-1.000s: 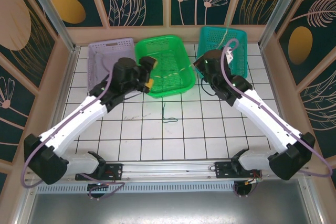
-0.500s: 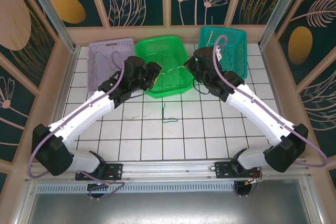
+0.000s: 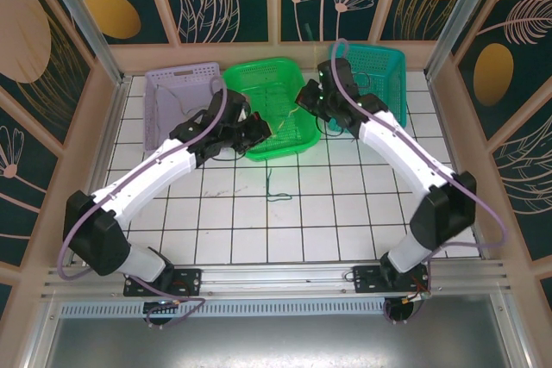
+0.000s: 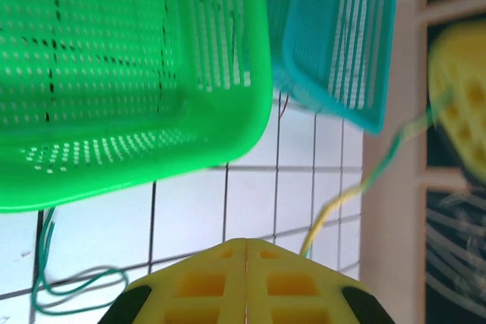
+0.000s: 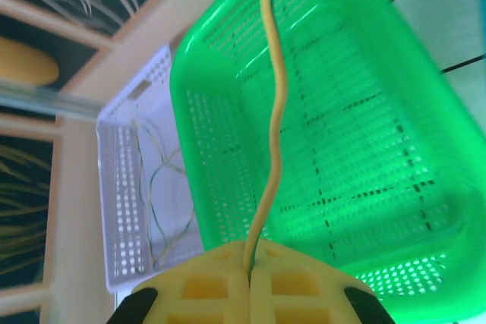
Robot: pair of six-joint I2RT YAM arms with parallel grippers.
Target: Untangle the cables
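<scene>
The left gripper (image 4: 244, 252) is clamped shut over the near left part of the green basket (image 4: 228, 142). A yellow wire (image 4: 334, 210) comes out from beside its fingers, so I'd say it has that wire pinched, though the pinch itself is hidden. The right gripper (image 5: 249, 252) is also closed, and there the wire plainly runs out from between the fingers and away across the basket. From above, the two grippers face each other over the basket, with the wire strung between them above the basket.

A green wire (image 4: 72, 294) lies in loose loops on the table (image 3: 345, 213), just near of the green basket. A pale wire (image 5: 156, 187) is curled inside the lilac basket (image 5: 121, 210) to the far left. The teal basket (image 4: 357, 111) stands to the right; I can't make out what is in it.

These wires look very light and limp. They will sag, curl and trail along with whatever pulls them, and a thin smooth jacket could slip through closed fingers if tugged hard. A sharp yank would likely tighten any knot and could snag on the basket's mesh. I'd hold near an end or just beside a crossing and draw the strand out slowly, keeping the span short.
</scene>
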